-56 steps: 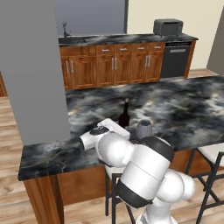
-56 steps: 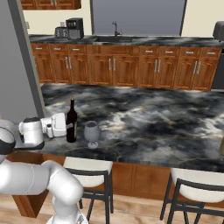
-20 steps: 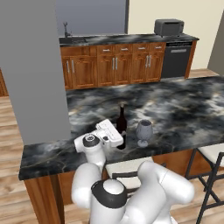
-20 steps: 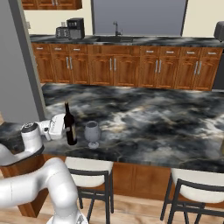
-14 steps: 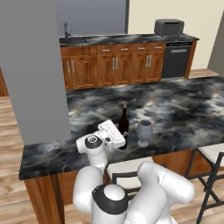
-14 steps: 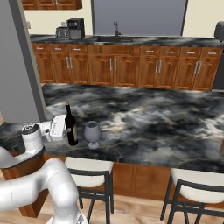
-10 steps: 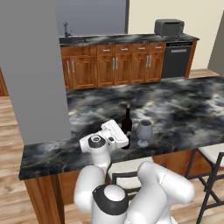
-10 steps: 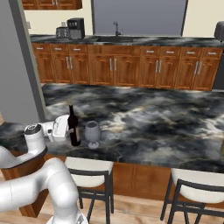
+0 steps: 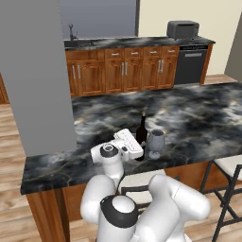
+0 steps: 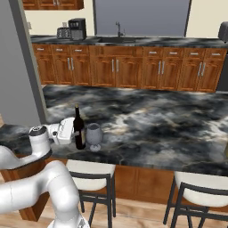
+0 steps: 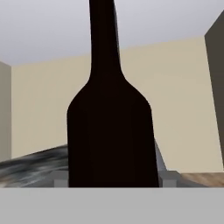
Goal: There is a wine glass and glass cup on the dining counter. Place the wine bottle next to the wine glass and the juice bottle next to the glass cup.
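Note:
The slim dark wine bottle (image 9: 141,133) (image 10: 79,129) stands upright at the near edge of the dining counter (image 9: 198,123) (image 10: 156,129). Just to its right is the grey wine glass (image 9: 155,142) (image 10: 94,134). My gripper (image 9: 137,148) (image 10: 76,135) (image 11: 111,178) is shut on the bottle's lower body from the left. The hand view has the bottle (image 11: 111,131) close up between the fingertips (image 11: 59,177). Whether its base rests on the stone I cannot tell. Only a sliver of what is likely the juice bottle shows at the right edge of view; the glass cup is out of view.
Bar stools (image 9: 231,165) (image 10: 89,171) stand under the counter's near edge. A grey wall (image 9: 33,71) rises at the counter's left end. Behind are wooden cabinets (image 9: 123,73), a sink faucet (image 10: 118,29), a toaster (image 9: 183,29) and a dishwasher (image 9: 190,66).
My gripper has carried the wine bottle to the right, closer to the wine glass. The glass has stayed where it was.

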